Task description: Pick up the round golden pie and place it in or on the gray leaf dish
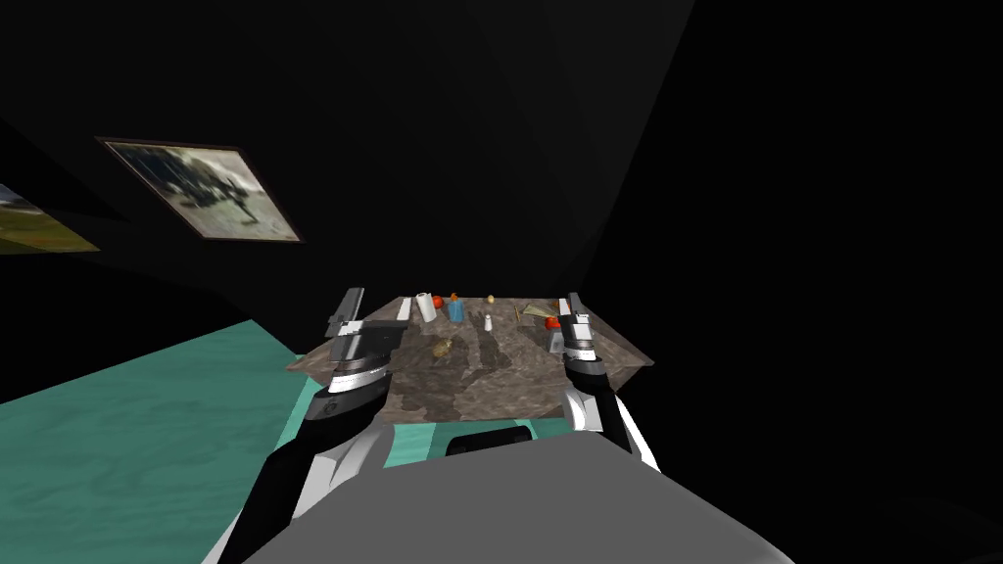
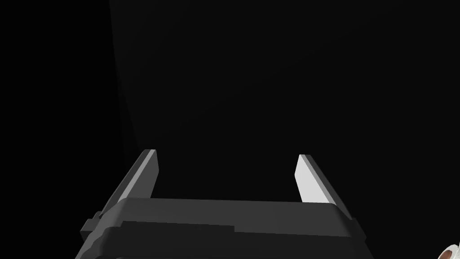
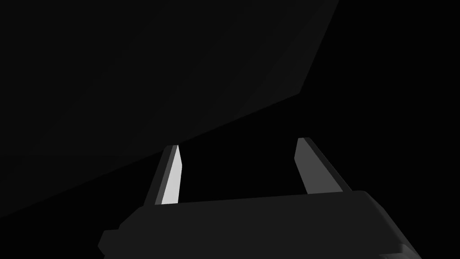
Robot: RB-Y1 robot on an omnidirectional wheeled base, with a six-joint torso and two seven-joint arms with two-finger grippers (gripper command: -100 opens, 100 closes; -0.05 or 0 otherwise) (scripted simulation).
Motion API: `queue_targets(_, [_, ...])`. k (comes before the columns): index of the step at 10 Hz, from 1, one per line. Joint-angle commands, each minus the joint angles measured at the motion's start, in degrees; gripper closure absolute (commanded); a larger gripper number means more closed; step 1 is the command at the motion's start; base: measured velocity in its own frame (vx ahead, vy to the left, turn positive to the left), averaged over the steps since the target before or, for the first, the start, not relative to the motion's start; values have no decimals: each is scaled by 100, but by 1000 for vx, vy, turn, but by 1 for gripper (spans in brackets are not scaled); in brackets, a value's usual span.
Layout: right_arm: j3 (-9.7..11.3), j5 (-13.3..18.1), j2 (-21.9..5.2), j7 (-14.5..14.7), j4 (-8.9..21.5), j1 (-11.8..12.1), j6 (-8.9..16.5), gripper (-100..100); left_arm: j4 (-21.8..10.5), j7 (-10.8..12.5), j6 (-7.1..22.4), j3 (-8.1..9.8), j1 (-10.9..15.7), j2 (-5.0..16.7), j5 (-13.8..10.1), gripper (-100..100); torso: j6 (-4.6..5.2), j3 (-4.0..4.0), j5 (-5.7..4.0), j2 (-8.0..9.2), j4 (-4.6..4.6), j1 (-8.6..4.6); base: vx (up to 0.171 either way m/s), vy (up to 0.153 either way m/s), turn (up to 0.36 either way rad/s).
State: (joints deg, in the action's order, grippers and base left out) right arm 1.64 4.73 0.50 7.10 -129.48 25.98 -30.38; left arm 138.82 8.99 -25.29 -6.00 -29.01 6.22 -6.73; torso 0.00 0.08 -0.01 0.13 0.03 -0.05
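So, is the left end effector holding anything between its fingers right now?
No, the left end effector is open: its two fingers stand well apart with nothing between them.

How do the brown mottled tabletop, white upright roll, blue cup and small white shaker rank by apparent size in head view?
1. brown mottled tabletop
2. white upright roll
3. blue cup, only slightly smaller than the roll
4. small white shaker
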Motion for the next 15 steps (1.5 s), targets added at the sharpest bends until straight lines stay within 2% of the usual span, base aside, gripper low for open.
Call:
queue_targets(1, [0,0,0,0,0,0,0,0,14,59,286,-102,30,108,-2,-100,0,0,0,0,0,0,-29,-16,-62])
queue_targets(4, [0,0,0,0,0,0,0,0,56,194,762,-236,111,284,-30,-100,0,-1,1,-1,0,2,-31,-10,-71])
queue_targets(5, [0,0,0,0,0,0,0,0,56,194,828,-236,111,284,-30,-100,0,-1,1,-2,-1,3,-22,-8,-55])
queue_targets(6, [0,0,0,0,0,0,0,0,74,266,1047,-306,160,363,-43,-100,0,-2,1,-4,-1,3,-25,-6,-91])
queue_targets(7, [0,0,0,0,0,0,0,0,74,266,1121,-306,160,363,-43,-100,1,-2,1,-3,-1,3,-23,-2,-51])
queue_targets(8, [0,0,0,0,0,0,0,0,87,341,1365,-376,214,435,-54,-100,-1,-2,1,-3,-1,5,-27,-4,-77])
queue_targets(9, [0,0,0,0,0,0,0,0,87,341,1429,-376,214,435,-54,-100,1,-2,1,-3,-1,5,-25,-3,-54])
queue_targets(12, [0,0,0,0,0,0,0,0,99,495,1943,-517,338,562,-70,-100,-1,-2,2,-3,-1,7,-26,0,-77])
queue_targets(15, [0,0,0,0,0,0,0,0,97,573,2431,-587,408,619,-74,-100,1,-3,2,-5,-1,8,-23,4,-65])
